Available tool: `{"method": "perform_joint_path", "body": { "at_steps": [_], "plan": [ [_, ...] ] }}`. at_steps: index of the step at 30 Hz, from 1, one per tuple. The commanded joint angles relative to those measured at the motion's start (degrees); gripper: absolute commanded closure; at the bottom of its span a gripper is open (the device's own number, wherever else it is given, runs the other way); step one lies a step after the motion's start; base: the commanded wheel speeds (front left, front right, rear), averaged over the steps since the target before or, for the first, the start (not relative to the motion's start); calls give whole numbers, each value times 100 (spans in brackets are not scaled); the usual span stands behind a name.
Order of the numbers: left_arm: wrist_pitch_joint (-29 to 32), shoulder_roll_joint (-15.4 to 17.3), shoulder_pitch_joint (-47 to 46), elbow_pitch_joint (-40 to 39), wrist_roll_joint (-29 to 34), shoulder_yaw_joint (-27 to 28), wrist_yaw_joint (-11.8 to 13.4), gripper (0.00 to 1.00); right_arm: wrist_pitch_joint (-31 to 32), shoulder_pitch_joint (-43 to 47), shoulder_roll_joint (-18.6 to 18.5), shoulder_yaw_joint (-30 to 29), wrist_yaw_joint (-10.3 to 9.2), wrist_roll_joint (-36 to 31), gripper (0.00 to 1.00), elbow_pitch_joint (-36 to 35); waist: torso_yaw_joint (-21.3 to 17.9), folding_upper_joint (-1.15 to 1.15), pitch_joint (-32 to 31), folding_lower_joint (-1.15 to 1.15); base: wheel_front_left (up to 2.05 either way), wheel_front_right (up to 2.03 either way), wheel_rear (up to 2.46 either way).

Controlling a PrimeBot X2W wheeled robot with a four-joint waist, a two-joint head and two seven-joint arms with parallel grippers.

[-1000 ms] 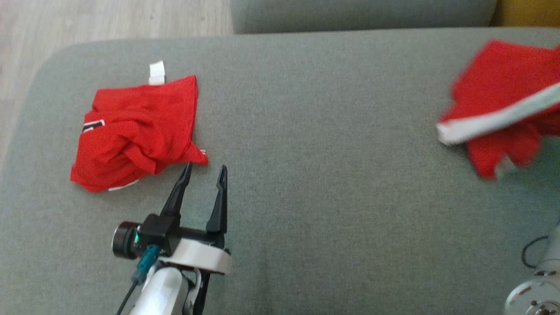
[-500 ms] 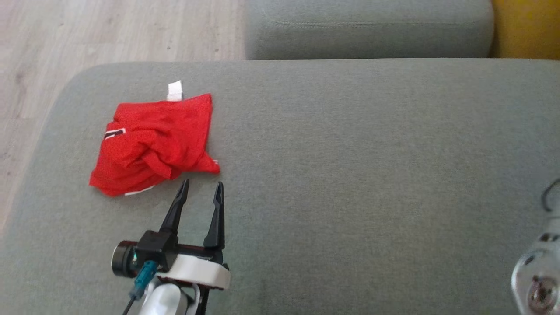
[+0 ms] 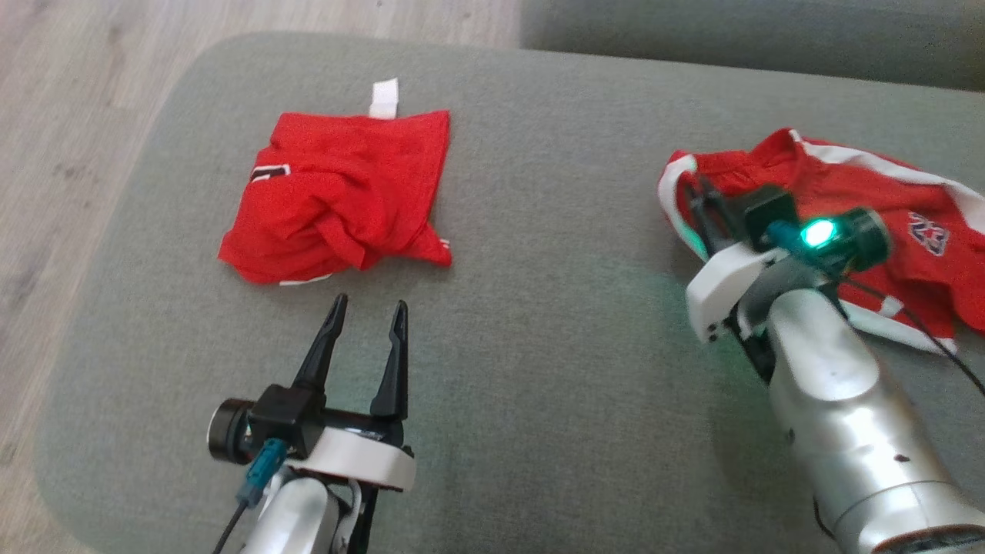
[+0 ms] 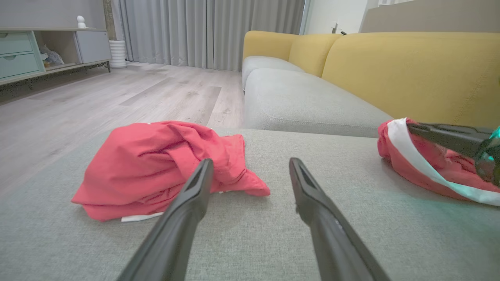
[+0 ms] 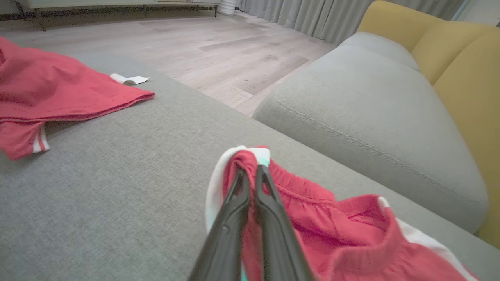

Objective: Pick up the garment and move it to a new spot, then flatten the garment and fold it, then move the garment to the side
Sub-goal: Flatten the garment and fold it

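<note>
Jaws of the right gripper (image 5: 250, 169) clamp an edge of the white-trimmed red fabric garment (image 3: 869, 185), likely to resettle it on the grey upholstered cushion (image 3: 554, 231); the left gripper (image 3: 368, 308) hovers spread, empty.

There are two end effectors, the left end effector (image 3: 369, 302) and the right end effector (image 5: 250, 168). There are two garments. One plain red garment (image 3: 338, 200) is just ahead of the left one. One red and white garment (image 3: 839, 181) is at the right one's tips. There is one white tag (image 3: 383, 98).
</note>
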Motion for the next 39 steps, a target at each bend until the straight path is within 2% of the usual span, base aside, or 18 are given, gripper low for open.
{"method": "perform_joint_path", "body": {
  "at_steps": [1, 2, 3, 4, 8, 13, 17, 24, 28, 32, 35, 39],
  "plan": [
    [-55, 2, -234, -143, 22, 147, -14, 0, -120, -269, 80, 259, -4, 166, 100, -18, 139, 0, 130, -1, 0, 0, 0],
    [-55, 0, -246, -141, 19, 143, -14, 0, -164, -295, 87, 413, -4, 238, 100, 83, 155, 0, 144, -1, 0, 0, 0],
    [-55, -1, -259, -134, 17, 139, -13, 0, -218, -303, 90, 621, -4, 355, 39, 129, 169, 0, 151, -1, 0, 0, 0],
    [-55, -2, -274, -122, 14, 136, -11, 0, -244, -279, 92, 879, -4, 564, 0, 166, 176, 0, 154, -1, 0, 0, 0],
    [-55, -6, -302, -91, 0, 151, 15, 0, -215, -236, 94, 1657, -4, 1246, 0, 143, 74, 0, 93, -1, 0, 0, 0],
    [-55, -8, -260, -135, -19, 251, 44, 0, -248, -177, 95, 1736, -4, 1700, 0, -33, -233, 0, -56, -1, 0, 0, 0],
    [-55, -9, -201, -182, 9, 334, 34, 0, -342, 2, 95, 1364, -4, 1845, 0, -230, -512, 0, -206, -1, 0, 0, 0],
    [-55, -10, -119, -262, 56, 416, 20, 0, -445, 546, 96, 325, -4, 1714, 0, -746, -955, 0, -377, -1, 0, 0, 0],
    [-55, -11, -84, -295, 74, 440, 4, 0, -463, 1104, 96, -407, -4, 1650, 0, -1411, -1209, 0, -441, -1, 0, 0, 0],
    [-55, -11, -63, -300, 80, 457, -5, 0, -466, 1844, 96, -868, -4, 1707, 0, -2273, -1407, 0, -435, -1, 0, 0, 0],
    [-55, -12, -82, -306, 65, 416, -4, 0, -466, 2387, 96, -1057, -4, 1912, 0, -2697, -1469, 0, -380, -1, 0, 0, 0],
    [-55, -12, -134, -312, 50, 359, -3, 0, -467, 2744, 96, -1116, -4, 1990, 0, -2818, -1468, 0, -273, -1, 0, 0, 0]
  ]
}}
